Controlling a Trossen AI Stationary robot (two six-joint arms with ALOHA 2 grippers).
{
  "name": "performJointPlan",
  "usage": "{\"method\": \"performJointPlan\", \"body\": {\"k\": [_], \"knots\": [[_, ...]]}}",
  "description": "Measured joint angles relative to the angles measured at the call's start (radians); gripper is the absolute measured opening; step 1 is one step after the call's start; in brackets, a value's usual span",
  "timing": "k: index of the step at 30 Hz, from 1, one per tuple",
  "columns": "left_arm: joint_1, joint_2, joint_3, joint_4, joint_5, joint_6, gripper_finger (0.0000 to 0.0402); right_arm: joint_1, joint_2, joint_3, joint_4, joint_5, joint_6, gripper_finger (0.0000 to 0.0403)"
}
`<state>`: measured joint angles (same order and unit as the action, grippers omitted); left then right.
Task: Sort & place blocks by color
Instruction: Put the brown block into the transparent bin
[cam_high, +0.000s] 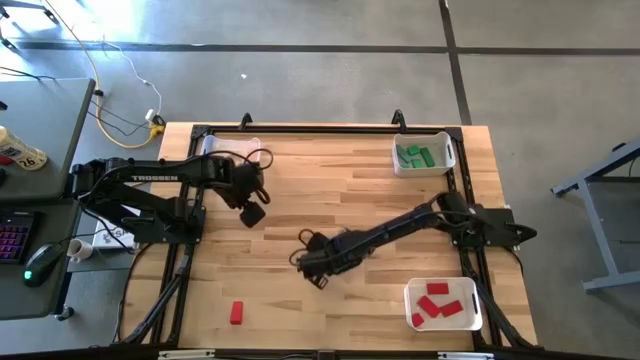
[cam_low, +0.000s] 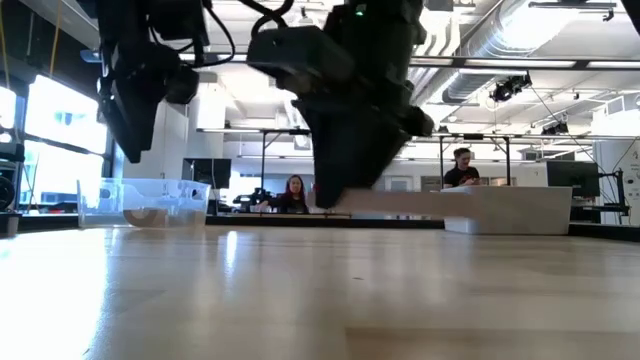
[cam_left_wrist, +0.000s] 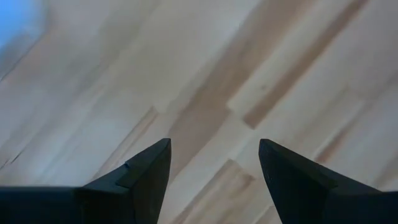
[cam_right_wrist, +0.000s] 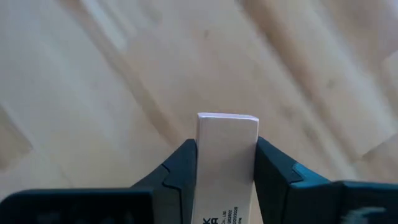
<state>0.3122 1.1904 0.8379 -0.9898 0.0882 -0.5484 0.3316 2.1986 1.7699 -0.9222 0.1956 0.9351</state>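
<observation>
My right gripper (cam_high: 312, 270) is over the middle of the table, shut on a plain tan wooden bar (cam_right_wrist: 227, 140) that sticks out sideways from its fingertips. My left gripper (cam_high: 252, 212) hangs open above bare wood toward the table's left, with nothing between its fingers (cam_left_wrist: 214, 168). One red block (cam_high: 237, 313) lies flat near the table's near edge. Green blocks (cam_high: 415, 155) lie in the white bin at the far right. Red blocks (cam_high: 437, 303) lie in the white bin at the near right. My right gripper pinches the tan bar between its two fingers (cam_right_wrist: 177, 168), one on each long side. The bar runs crosswise to the fingers, and its free end (cam_right_wrist: 227, 121) points sideways above the tabletop. The fingers come from above. In the low view the gripper (cam_low: 350, 190) hangs off the table.
A clear bin (cam_high: 232, 147) stands at the table's far left corner, also seen in the low view (cam_low: 150, 200). A black frame (cam_high: 190, 250) borders the table. Bare wood lies between the two arms and along the near edge. People sit in the room behind (cam_low: 295, 192).
</observation>
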Motion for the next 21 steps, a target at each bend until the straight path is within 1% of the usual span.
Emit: {"method": "performJointPlan", "body": {"k": [7,11,17,21], "knots": [[0.001,0.0,0.0,0.141,0.167,0.14,0.0229,-0.064,-0.073,0.001,0.006,0.01,-0.109,0.0099],[0.002,0.0,0.0,0.24,0.237,0.203,0.0229,-0.114,-0.116,0.002,0.01,0.011,-0.183,0.0099],[0.01,0.0,0.0,0.345,0.284,0.275,0.0229,-0.194,-0.2,0.002,0.011,0.009,-0.268,0.0099],[0.035,0.0,0.0,0.448,0.29,0.29,0.0229,-0.25,-0.28,0.003,0.012,0.012,-0.318,0.0099]]}}
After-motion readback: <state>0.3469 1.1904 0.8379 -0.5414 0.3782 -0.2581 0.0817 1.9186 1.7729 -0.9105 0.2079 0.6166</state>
